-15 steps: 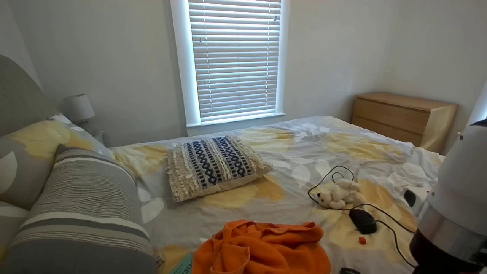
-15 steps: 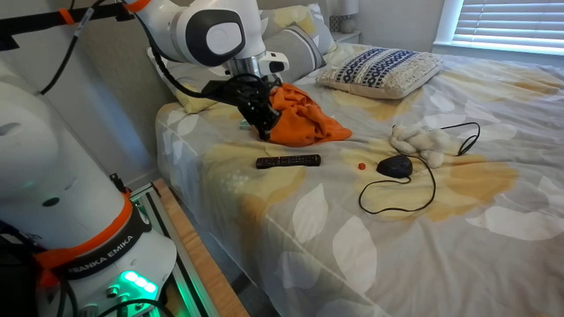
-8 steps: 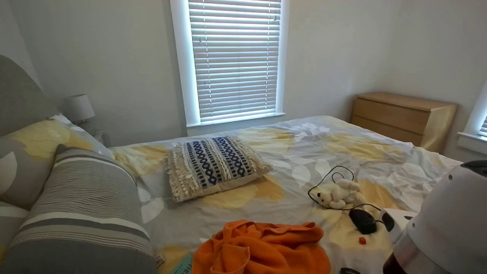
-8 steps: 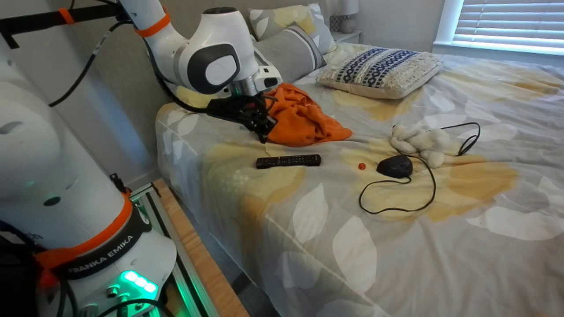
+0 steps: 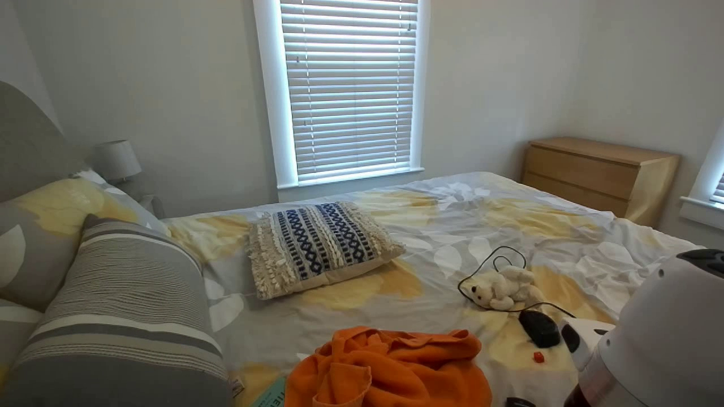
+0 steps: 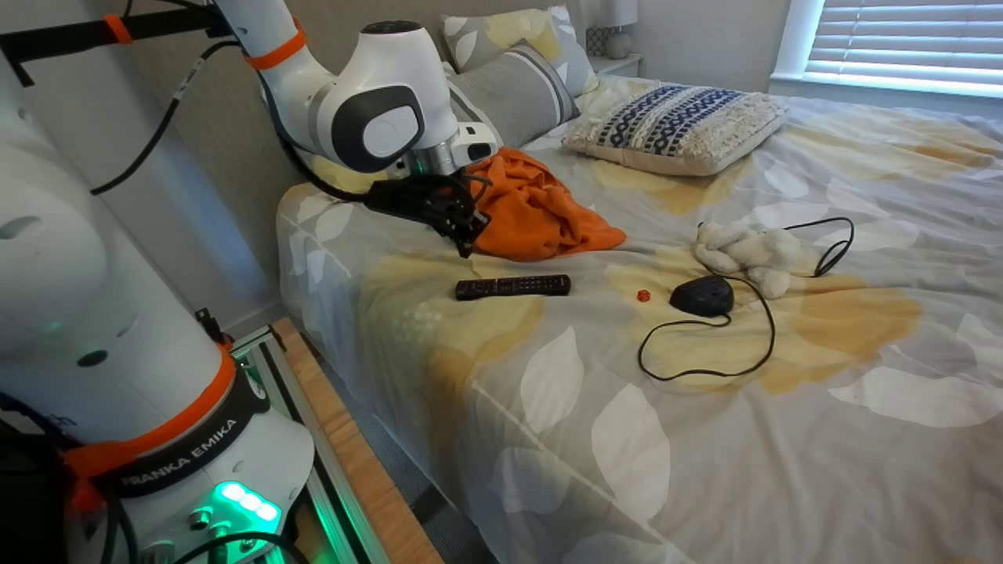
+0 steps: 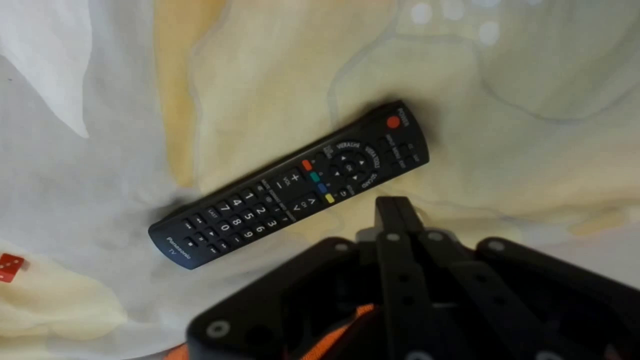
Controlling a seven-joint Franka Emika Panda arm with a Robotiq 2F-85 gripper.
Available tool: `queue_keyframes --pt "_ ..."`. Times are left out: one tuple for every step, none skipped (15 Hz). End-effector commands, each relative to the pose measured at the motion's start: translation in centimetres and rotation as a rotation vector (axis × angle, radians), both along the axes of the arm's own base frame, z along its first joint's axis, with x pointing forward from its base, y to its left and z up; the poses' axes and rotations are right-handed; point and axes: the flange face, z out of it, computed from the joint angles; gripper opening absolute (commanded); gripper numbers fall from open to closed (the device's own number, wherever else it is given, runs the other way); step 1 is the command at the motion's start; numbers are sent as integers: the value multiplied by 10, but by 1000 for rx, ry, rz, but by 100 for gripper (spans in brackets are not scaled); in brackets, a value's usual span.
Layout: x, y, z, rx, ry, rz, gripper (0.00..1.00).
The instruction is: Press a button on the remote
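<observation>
Lowered a bit, the gripper [image 7: 395,210] is held closed; the remote [image 7: 290,186] just ahead of it seems nearly reached, not yet pressed

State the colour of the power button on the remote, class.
The power button on the remote is red; it shows best in the wrist view.

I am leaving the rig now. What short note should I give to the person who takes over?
Claw: shut, holding nothing, its tip near the remote, not touching it.
Remote: on the bed, buttons facing up.
Done: the shut claw is close by; no press is visible.
Left: bring the tip over a button and press down; the task does not say which one.
</observation>
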Motion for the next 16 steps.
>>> queue_keyframes --pt "2 1 -2 4 -2 -10 0" --pt "5 -1 -4 9 -5 -26 0" --pt "8 -3 -4 17 -15 -43 0" --pt "10 -7 -5 18 -24 -58 0" --pt "12 -9 -8 24 -15 -72 0" --pt "14 -13 -11 26 -16 -83 0" --pt "14 -14 -13 30 -12 -98 0" --pt "17 -14 -16 40 -7 -114 0" --pt "17 -14 -19 46 -1 -130 0" --pt "18 -14 -24 53 8 -141 0" --pt "19 -12 -28 61 15 -150 0" --pt "20 -12 -31 64 20 -152 0" --pt "22 -13 -35 64 21 -155 0" --pt "24 -14 -37 67 22 -159 0" --pt "26 -16 -40 71 17 -166 0" --pt "27 -17 -43 73 18 -174 0"
